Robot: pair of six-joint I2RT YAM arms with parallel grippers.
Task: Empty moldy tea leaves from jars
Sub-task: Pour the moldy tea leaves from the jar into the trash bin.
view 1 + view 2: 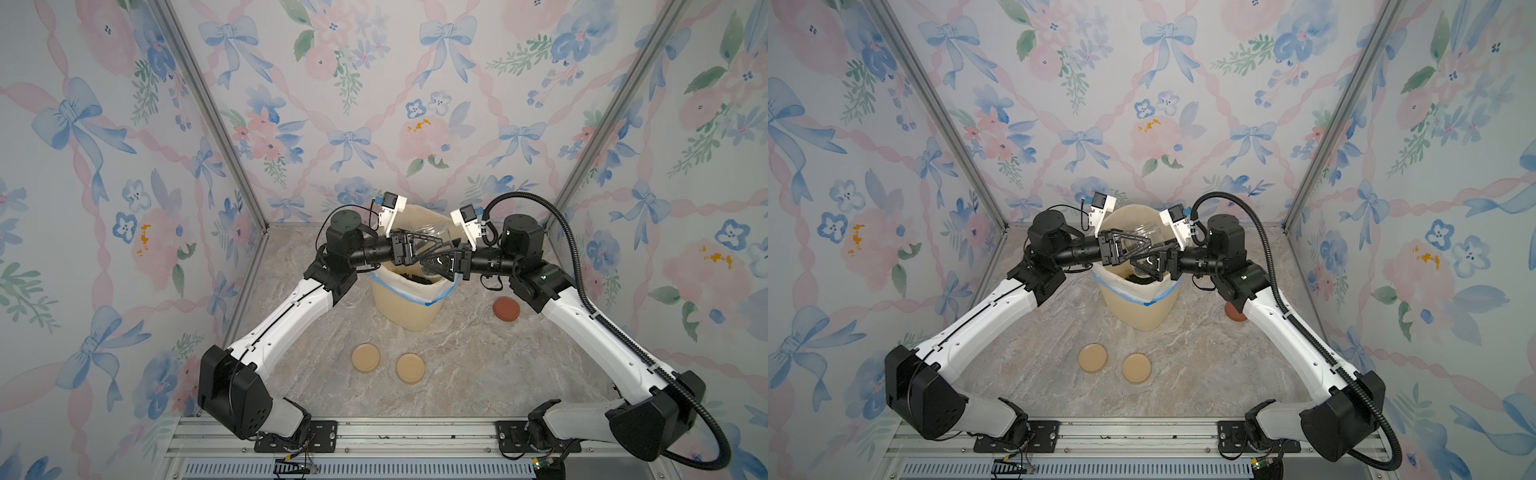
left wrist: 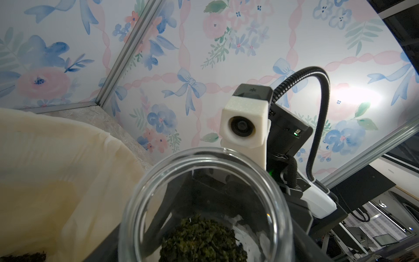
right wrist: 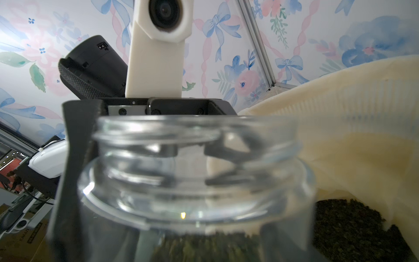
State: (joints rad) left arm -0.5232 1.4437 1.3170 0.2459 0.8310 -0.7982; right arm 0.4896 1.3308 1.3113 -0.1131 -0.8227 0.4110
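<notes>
- Left gripper (image 1: 441, 243) was clamped on a jar (image 1: 434, 232) above the bin (image 1: 405, 307); right gripper (image 1: 428, 268) gripped the same jar (image 3: 195, 181) over the bin's mouth.
- Tipping seemed in hand: leaves (image 3: 204, 247) lay in the held jar, more heaped in the bin.
- Next probably needed a steeper tilt.
- Grippers crowded together risked a knock; second jar (image 1: 1079, 296) stood beside the bin, lids (image 1: 366, 358) near it.

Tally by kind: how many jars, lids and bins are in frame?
jars: 2
lids: 3
bin: 1
Total: 6
</notes>
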